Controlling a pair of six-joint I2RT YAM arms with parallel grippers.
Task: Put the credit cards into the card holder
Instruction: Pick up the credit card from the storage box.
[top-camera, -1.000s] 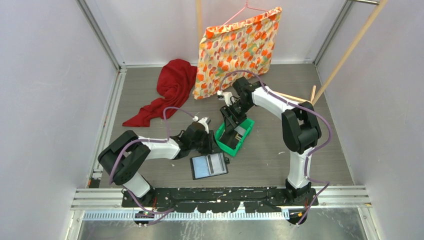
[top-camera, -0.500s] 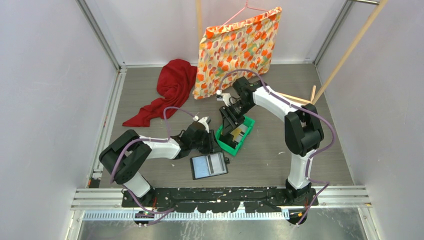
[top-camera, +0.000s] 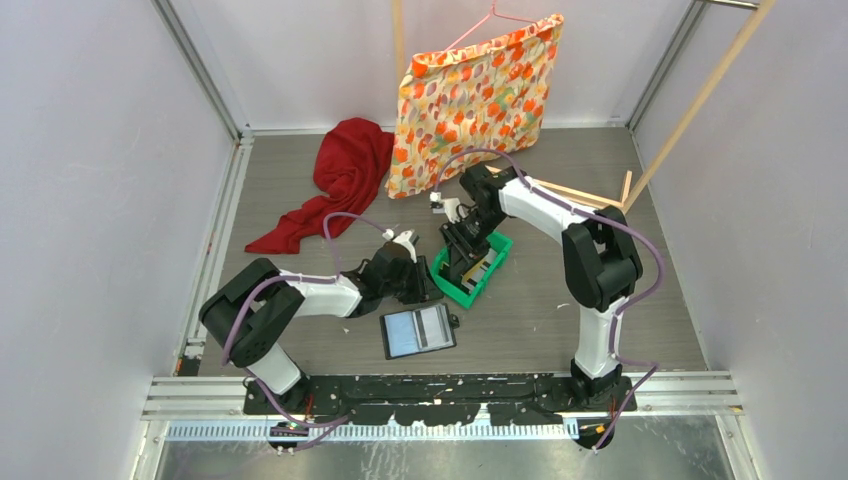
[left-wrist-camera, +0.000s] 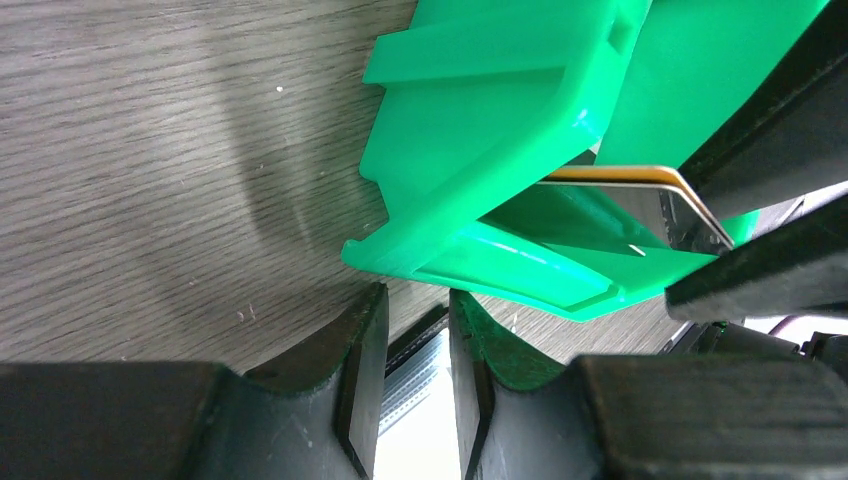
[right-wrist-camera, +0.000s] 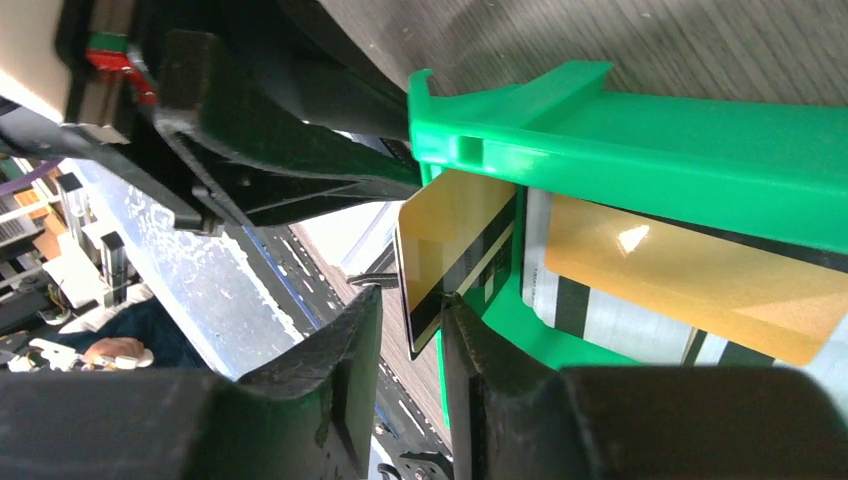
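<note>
1. The green tray (top-camera: 455, 292) sat about mid-worktop, and the right gripper (right-wrist-camera: 412, 305) reached down into it.
2. That gripper's fingers stood a narrow slit apart, astride a gold card (right-wrist-camera: 450, 240) with a dark stripe. The card was tilted up on edge by the tray's wall near a corner. The fingers were closing but not yet squeezing it.
3. More credit cards lay flat in the tray: a second gold card (right-wrist-camera: 700, 280) on top of a grey striped card (right-wrist-camera: 585, 320).
4. The left gripper (left-wrist-camera: 418, 300) sat low on the worktop just beside the tray's outer corner. Its fingers were slightly parted, with nothing between them.
5. The card holder (top-camera: 418, 330) lay open toward the worktop's near edge, apart from the tray.
6. A red cloth (top-camera: 340, 180) and a patterned cloth (top-camera: 475, 95) were at the far edge.
</note>
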